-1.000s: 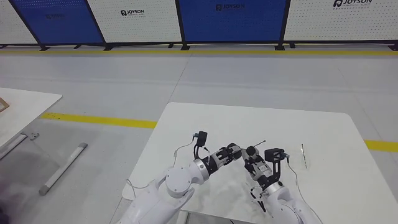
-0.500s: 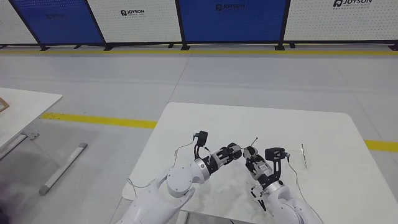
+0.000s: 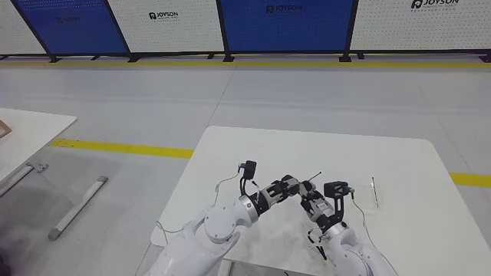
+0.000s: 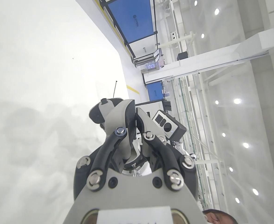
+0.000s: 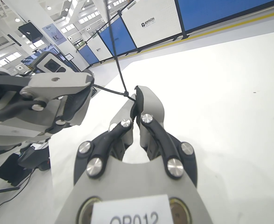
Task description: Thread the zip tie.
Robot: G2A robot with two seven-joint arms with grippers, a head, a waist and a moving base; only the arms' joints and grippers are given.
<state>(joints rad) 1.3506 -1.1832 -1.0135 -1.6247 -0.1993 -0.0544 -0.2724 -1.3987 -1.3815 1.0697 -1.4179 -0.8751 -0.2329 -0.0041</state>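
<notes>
As right hand point(image 5: 136, 97) pinches the zip tie point(image 5: 114, 47), left hand point(image 4: 134, 114) grips it.

- A large industrial hall, of the factory-floor or robot-testing kind
- Smooth grey floor point(image 3: 230, 92) spreads wide and open, painted with yellow lines point(image 3: 123, 148) of the sort that mark lanes and work zones
- A row of free-standing partition panels point(image 3: 284, 8), blue and white perforated board in black frames, fences off the area
- A plain white work table point(image 3: 383, 153) stands alone on the open floor, with a second white table point(image 3: 31, 126) off to one side
- The left wrist view shows a high ceiling with rows of round lamps point(image 4: 237, 100) and heavy white beams point(image 4: 220, 55)
- The right wrist view shows more panels receding down the hall and a poster point(image 5: 55, 34) hung on a column
</notes>
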